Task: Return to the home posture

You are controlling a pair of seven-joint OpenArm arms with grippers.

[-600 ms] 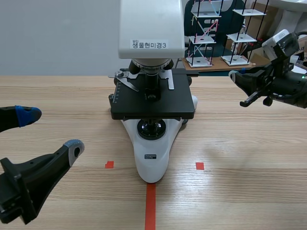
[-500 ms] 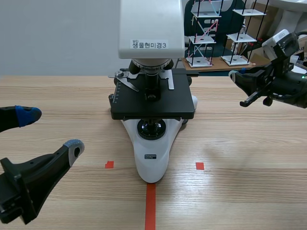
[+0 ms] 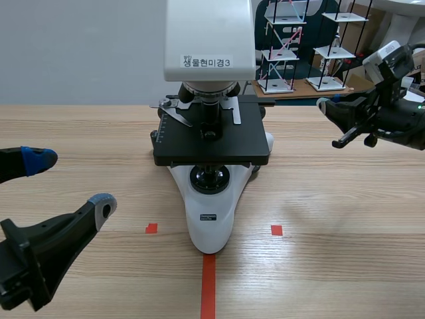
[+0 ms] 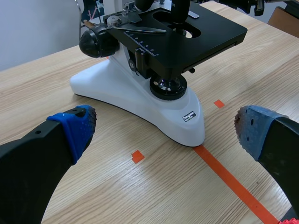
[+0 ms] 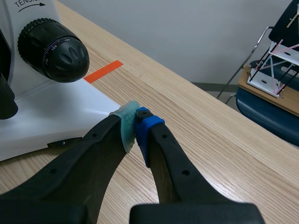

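At 8 o'clock the black left gripper (image 3: 70, 181) hangs, fingers wide apart and empty; an inward swing could knock the white, black-staged microscope (image 3: 211, 219) standing central on the wooden surface (image 3: 332, 219). At 2 o'clock the black right gripper (image 5: 135, 122), fingers together on nothing, might clip its ribbed black focus knob (image 5: 53, 49)

No change: left gripper (image 3: 71, 181), right gripper (image 5: 135, 122).
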